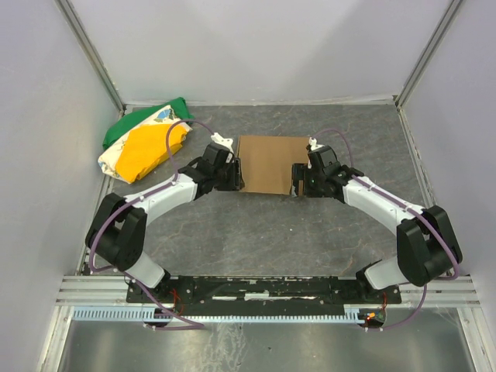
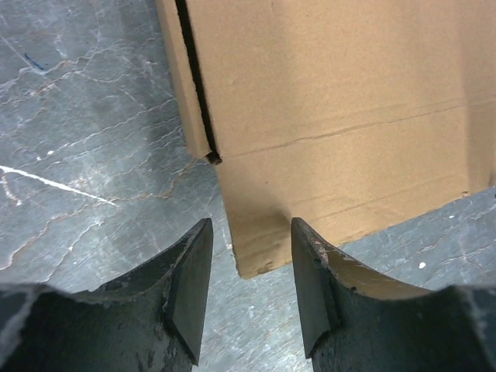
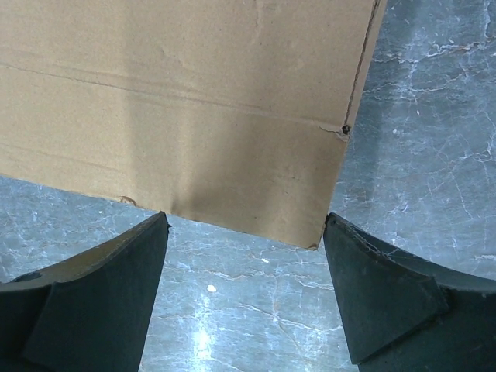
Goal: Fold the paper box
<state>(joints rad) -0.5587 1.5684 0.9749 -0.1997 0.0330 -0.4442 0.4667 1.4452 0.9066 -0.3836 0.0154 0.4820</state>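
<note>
The paper box (image 1: 271, 164) lies on the counter (image 1: 271, 240). The left tool (image 2: 249, 232) is half-open around a box corner. The right tool (image 3: 246, 221) is wide and empty.

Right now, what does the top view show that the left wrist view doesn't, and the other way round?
Only the top view: the whole box outline, the cloth bundle at the far left, both arms, and the right gripper at the box's right edge. Only the left wrist view: a dark slit along the box's left flap and a crease across the panel. Both: the box, the left gripper and the grey table.
</note>
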